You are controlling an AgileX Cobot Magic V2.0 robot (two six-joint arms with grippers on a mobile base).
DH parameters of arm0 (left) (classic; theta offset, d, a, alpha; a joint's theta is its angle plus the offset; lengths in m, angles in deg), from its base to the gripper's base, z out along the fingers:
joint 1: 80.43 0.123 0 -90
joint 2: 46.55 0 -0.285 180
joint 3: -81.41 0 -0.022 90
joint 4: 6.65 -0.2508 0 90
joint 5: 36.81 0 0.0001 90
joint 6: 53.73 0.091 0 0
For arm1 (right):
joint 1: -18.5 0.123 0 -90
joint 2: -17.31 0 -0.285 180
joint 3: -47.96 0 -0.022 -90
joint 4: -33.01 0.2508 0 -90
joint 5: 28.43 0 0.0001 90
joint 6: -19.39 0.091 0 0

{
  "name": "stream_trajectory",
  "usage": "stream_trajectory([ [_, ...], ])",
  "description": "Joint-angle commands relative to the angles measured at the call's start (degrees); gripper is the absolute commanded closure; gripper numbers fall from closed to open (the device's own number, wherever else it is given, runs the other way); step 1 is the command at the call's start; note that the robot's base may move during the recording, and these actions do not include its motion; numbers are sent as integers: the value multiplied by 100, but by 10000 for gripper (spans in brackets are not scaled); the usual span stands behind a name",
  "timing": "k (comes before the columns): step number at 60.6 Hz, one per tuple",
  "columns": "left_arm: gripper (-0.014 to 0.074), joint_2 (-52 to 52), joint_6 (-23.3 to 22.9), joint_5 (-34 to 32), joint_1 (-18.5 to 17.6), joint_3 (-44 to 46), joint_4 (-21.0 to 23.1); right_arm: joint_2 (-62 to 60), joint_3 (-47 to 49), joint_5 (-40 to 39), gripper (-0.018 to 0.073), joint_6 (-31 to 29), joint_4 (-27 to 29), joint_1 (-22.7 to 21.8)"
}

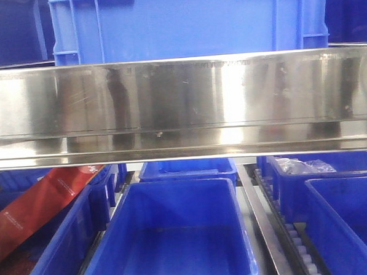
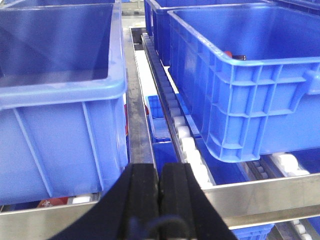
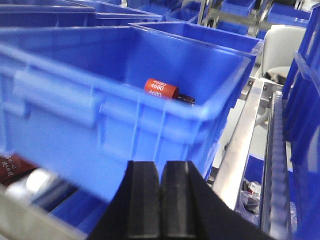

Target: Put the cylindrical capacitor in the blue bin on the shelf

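Note:
The cylindrical capacitor (image 3: 161,88), red-orange with white "4680" print and a dark end, lies on its side inside a large blue bin (image 3: 120,105) in the right wrist view. My right gripper (image 3: 160,167) is shut and empty, in front of and below that bin's rim. My left gripper (image 2: 160,170) is shut and empty, in front of the shelf's steel rail (image 2: 260,192), between two blue bins (image 2: 60,100) (image 2: 250,75). In the front view the shelf's broad shiny rail (image 1: 182,107) spans the frame, with a blue bin (image 1: 183,20) above and an empty blue bin (image 1: 170,237) below. No gripper shows there.
On the lower tier are more blue bins: one at the left (image 1: 54,255) with a red packet (image 1: 39,203), one at the right (image 1: 339,172) holding clear plastic bags. White roller tracks (image 2: 187,142) run between the bins. A steel rail (image 3: 240,145) runs right of the capacitor's bin.

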Motion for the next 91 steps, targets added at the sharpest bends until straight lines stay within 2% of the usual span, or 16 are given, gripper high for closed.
stream_trajectory([
  [1, 679, -31, -46, -188, 19, -155, 5, -592, -624, -384, 659, -41, -42, -23],
  [13, 679, -31, -46, -544, 19, -645, 5, -1601, -1585, -401, 659, -41, -31, -23],
  [22, 679, -31, -46, -928, 19, -1060, 5, -1962, -1946, -494, 659, -41, -21, -23],
  [78, 679, -101, -46, -1319, 19, -1387, -4, -1988, -1958, -552, 659, -41, -21, -23],
  [86, 679, -574, -46, -1755, 155, -1848, -114, -1988, -1958, -552, 659, -41, -21, -23],
  [91, 679, -1104, -46, -2298, 330, -2363, -114, -1988, -1958, -552, 659, -41, -21, -23],
])
